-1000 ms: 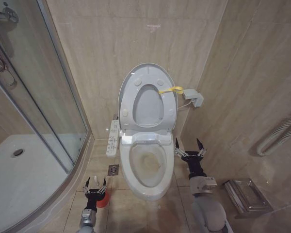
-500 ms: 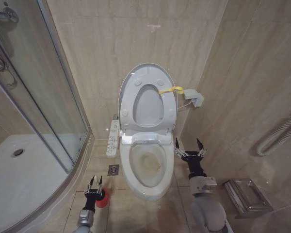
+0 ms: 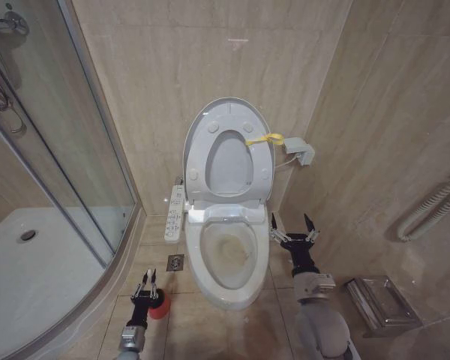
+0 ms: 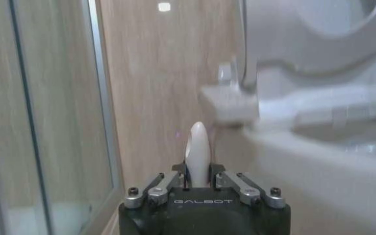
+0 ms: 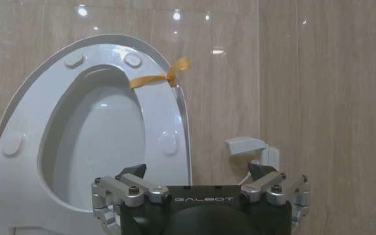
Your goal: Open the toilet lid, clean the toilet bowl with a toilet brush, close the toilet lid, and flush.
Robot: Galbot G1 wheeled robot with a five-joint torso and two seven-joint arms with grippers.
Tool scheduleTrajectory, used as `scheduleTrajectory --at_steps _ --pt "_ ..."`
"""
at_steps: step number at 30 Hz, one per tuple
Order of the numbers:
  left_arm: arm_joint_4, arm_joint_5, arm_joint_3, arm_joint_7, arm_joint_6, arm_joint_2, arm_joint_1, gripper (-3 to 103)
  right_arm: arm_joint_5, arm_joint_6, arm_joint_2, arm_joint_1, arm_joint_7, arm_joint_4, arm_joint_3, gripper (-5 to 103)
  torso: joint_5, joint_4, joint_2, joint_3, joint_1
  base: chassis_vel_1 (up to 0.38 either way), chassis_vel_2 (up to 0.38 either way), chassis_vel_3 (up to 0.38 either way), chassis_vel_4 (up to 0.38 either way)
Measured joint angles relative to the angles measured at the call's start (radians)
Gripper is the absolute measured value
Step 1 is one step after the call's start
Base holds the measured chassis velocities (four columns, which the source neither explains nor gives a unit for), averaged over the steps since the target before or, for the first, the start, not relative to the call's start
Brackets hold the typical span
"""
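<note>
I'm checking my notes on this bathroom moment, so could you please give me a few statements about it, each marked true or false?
1. The toilet lid stands raised against the wall. True.
2. The left gripper is shut on the toilet brush handle. True.
3. The right gripper grips the yellow strap. False: it hangs open beside the toilet bowl, well below the strap.
4. The red cup holder stands on the floor to the right of the bowl. False: it stands at the bowl's left, under the left gripper.
5. The bowl shows a yellowish stain inside. True.
</note>
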Motion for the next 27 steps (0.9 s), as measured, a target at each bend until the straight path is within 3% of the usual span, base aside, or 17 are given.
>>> scheduleTrajectory --at_steps 14,18,27 --pt "-0.335 0.019 -0.041 -0.035 -0.002 0.005 0.183 21 0.000 0.000 0.000 0.000 0.000 0.000 0.000 100 0.0000 0.0001 0.000 0.000 0.000 0.000 0.000 0.000 0.000" --pt "-0.534 0.019 -0.017 -0.061 0.049 0.012 0.258 21 0.000 0.000 0.000 0.000 0.000 0.000 0.000 100 0.0001 0.0001 0.000 0.000 0.000 0.000 0.000 0.000 0.000" --pt "-0.777 0.021 0.060 -0.065 0.116 0.034 0.355 21 0.000 0.000 0.000 0.000 0.000 0.000 0.000 100 0.0001 0.0001 0.000 0.000 0.000 -0.006 0.005 0.008 -0.007"
